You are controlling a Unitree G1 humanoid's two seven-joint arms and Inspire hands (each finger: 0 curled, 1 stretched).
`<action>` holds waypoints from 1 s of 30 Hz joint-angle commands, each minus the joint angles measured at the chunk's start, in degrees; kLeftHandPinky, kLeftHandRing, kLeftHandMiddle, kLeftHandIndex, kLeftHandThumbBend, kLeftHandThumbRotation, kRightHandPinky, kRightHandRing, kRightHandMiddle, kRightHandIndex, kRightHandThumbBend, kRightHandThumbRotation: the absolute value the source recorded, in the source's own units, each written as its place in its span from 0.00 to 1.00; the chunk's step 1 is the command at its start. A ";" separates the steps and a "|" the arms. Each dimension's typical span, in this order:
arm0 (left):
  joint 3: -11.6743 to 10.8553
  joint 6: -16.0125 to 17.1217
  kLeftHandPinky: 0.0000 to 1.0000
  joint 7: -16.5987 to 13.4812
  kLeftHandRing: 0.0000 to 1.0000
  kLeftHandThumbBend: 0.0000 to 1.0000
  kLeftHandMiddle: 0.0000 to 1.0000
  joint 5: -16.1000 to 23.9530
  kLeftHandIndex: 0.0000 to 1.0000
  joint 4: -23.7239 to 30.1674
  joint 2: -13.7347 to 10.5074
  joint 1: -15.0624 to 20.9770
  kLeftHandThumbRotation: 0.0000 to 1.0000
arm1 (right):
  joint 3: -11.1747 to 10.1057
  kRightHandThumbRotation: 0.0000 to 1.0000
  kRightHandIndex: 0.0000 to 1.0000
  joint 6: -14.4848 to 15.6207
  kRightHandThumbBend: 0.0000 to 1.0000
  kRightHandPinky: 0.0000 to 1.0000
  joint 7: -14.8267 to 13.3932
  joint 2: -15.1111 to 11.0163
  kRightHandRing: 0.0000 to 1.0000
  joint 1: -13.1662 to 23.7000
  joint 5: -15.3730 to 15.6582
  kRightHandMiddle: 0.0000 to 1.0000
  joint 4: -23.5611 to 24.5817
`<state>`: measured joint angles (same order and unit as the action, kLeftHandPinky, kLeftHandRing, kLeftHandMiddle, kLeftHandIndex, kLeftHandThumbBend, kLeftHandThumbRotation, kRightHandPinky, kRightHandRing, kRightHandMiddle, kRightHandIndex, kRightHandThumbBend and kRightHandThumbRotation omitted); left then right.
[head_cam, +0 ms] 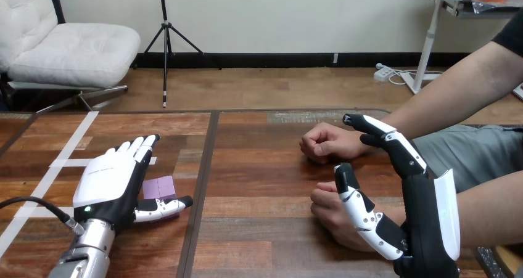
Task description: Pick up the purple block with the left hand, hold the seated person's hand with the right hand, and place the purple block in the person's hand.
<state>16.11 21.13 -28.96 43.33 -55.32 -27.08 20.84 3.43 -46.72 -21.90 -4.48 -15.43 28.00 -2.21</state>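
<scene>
A purple block (159, 187) lies on the wooden table (259, 167) at the left, partly hidden under my left hand (111, 179). That hand hovers over it, open, with straight fingers pointing away and the thumb stretched out just in front of the block. My right hand (419, 204) stands upright at the right, open, fingers raised and thumb spread. The person's nearer hand (330, 213) rests curled on the table well below that thumb, not touching it; nothing curls round it. The person's farther hand (324, 142) lies in a loose fist behind.
White tape strips (61, 161) run across the table's left part. A dark seam (200, 192) splits the tabletop down the middle. The person's forearms (456, 99) come in from the right edge.
</scene>
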 commanded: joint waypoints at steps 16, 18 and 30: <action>2.66 1.12 0.96 -1.44 0.95 0.77 0.95 -0.27 0.94 -5.61 -1.11 7.49 0.58 | -1.32 0.48 0.75 -0.24 0.40 0.74 -0.65 -0.42 0.79 2.26 1.35 0.77 2.73; 2.81 1.27 0.96 -1.60 0.95 0.77 0.95 -0.27 0.94 -5.98 -1.11 7.64 0.59 | -1.39 0.48 0.75 -0.22 0.40 0.74 -0.63 -0.44 0.78 2.26 1.47 0.77 2.76; 3.36 2.13 0.96 -1.98 0.95 0.79 0.95 -0.93 0.95 -7.89 -0.99 8.35 0.61 | -1.89 0.50 0.74 -0.63 0.39 0.74 -0.70 -0.45 0.78 2.20 2.10 0.77 2.64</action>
<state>19.19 22.26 -29.48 43.15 -62.81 -27.11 24.01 2.09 -46.64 -21.97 -4.77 -15.42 29.88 -2.08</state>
